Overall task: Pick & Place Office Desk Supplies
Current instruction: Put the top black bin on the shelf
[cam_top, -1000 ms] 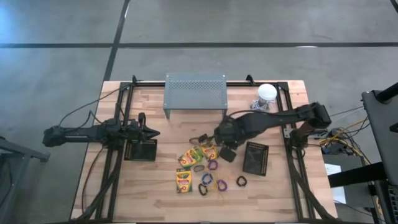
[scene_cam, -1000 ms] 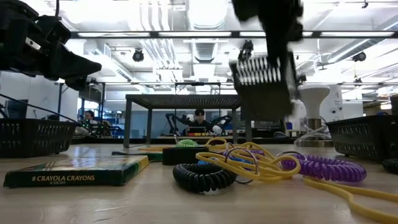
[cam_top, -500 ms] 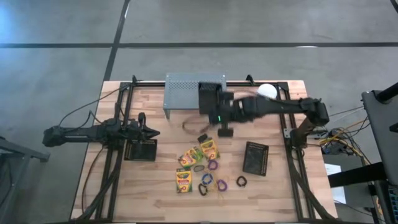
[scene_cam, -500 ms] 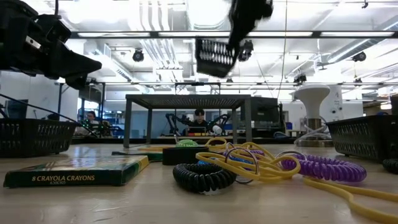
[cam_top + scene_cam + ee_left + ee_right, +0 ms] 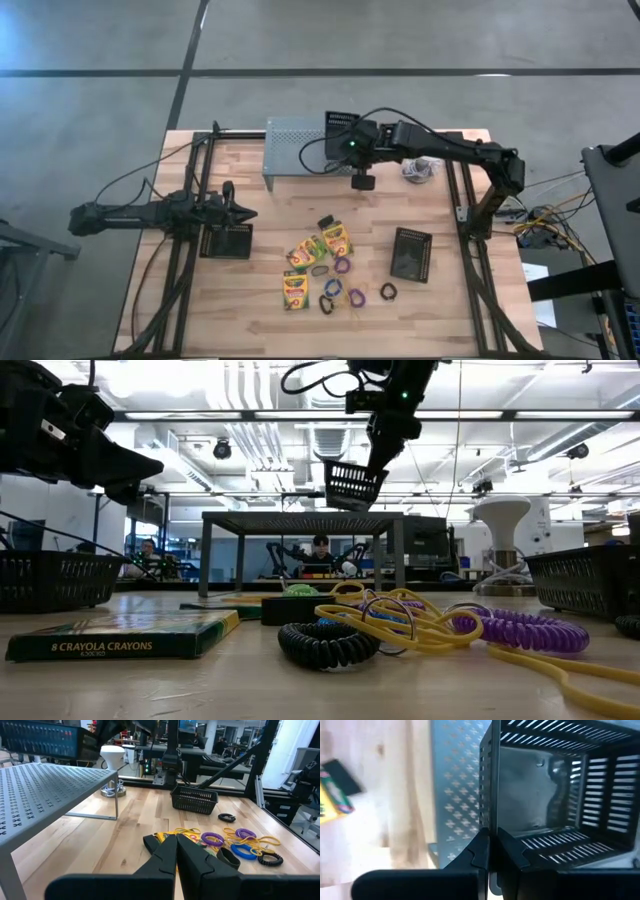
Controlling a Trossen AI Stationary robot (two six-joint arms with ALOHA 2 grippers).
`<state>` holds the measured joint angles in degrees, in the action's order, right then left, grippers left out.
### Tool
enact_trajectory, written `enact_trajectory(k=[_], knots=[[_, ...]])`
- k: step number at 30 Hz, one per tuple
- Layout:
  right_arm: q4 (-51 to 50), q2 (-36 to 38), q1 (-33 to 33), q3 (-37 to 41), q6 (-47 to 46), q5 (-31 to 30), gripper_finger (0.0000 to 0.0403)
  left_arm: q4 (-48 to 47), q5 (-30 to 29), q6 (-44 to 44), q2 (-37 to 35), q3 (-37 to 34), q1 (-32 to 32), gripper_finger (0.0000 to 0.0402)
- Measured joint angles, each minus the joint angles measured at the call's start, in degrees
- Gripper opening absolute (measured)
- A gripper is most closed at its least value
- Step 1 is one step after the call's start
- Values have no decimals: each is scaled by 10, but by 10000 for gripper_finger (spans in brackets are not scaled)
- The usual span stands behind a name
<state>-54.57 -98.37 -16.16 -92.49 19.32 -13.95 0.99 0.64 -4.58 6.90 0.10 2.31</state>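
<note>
Nearest in low view, crayon box [image 5: 120,635] lies flat, yellow-and-green, short end across view. Beside it, black coil [image 5: 328,643], yellow rubber bands [image 5: 420,622], purple coil [image 5: 520,630] tangled near table's front edge. Left gripper [image 5: 238,212] pinched shut, empty, above black mesh basket [image 5: 228,241]. Farther back, right gripper [image 5: 372,458] clamps rim of another black basket [image 5: 340,124], raised and tilted above grey perforated stand [image 5: 295,147].

white dome [image 5: 424,160] mostly hidden behind right arm, crayon box [image 5: 330,802] cut off by edge
</note>
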Motion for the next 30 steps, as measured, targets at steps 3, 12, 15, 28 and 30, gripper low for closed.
enact_trajectory(k=[3, 12, 15, 28, 30], knots=[[1, 0, 4, 1, -16, 9, 13, 0, 0, 0, 0, 0, 0, 14], [-1, -1, 10, 14, -42, 5, 13, 0, 0, -4, 0, 0, 0, 14], [-2, -1, 10, 15, -45, 5, 21, 0, 0, -4, 0, 0, 0, 14], [-10, -1, 17, 16, -87, 4, 78, -2, 0, -4, 0, 0, 0, 14], [-10, 0, 19, 15, -100, 4, 86, -2, 0, -4, 0, 0, 0, 14]])
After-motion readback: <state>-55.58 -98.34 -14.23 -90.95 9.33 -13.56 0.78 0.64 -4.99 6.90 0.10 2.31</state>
